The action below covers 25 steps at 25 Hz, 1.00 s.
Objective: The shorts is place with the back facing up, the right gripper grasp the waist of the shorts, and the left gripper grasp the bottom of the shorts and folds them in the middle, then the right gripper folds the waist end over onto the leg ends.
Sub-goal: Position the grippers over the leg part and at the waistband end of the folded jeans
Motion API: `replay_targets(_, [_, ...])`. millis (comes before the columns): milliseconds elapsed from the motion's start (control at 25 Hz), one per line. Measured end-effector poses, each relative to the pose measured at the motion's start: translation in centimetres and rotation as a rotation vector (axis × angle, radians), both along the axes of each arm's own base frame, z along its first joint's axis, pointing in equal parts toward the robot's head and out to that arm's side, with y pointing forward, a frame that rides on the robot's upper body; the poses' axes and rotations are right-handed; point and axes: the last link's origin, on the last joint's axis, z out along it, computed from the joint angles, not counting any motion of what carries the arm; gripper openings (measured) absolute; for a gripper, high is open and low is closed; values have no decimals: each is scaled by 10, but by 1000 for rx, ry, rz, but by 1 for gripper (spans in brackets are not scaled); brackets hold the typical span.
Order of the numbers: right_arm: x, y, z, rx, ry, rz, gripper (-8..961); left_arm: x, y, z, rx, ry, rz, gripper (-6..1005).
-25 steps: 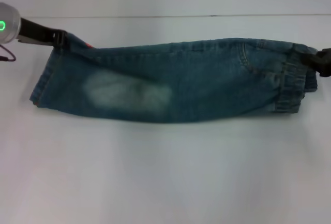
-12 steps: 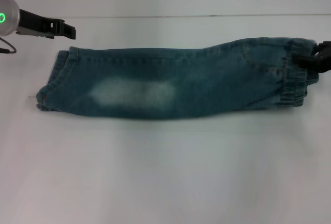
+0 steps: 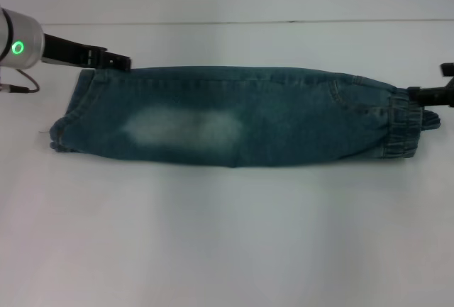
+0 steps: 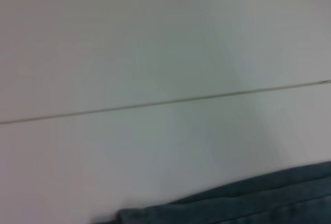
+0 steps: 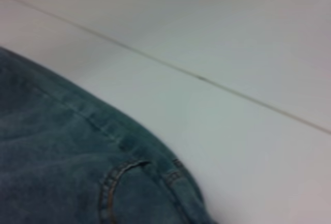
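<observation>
Desk (image 3: 227,250) carries the shorts (image 3: 234,126), folded lengthwise across centre. Your left end effector (image 3: 117,60) hangs at ten o'clock, jaws apart, off the hem. Your right end effector (image 3: 429,97), at three o'clock, opens at the waist (image 3: 401,126); next, carry it toward the front, still by the waist end.

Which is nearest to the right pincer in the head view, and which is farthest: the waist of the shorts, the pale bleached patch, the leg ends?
From the right pincer, at the table's right edge:
1. The waist of the shorts, right end, next to the pincer.
2. The pale bleached patch, left of the middle.
3. The leg ends, far left, by the left pincer.
</observation>
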Motion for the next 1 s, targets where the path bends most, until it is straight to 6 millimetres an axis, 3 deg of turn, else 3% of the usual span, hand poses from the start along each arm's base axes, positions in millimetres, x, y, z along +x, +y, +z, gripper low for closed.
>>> replay_targets(80, [0, -4, 8, 36, -14, 9, 864, 2, -3, -3, -17, -38, -38, 925])
replay_targets(240, [-2, -25, 17, 30, 24, 48, 900, 10, -11, -9, -69, -108, -115, 921])
replay_targets(440, [2, -66, 13, -27, 156, 159, 917, 21, -41, -21, -211, -274, -321, 920])
replay_targets(760, [44, -126, -14, 72, 293, 251, 917, 18, -83, -35, -334, -386, -560, 920])
replay_targets(1000, [66, -139, -36, 139, 270, 241, 917, 12, -96, -44, -389, -406, -599, 920])
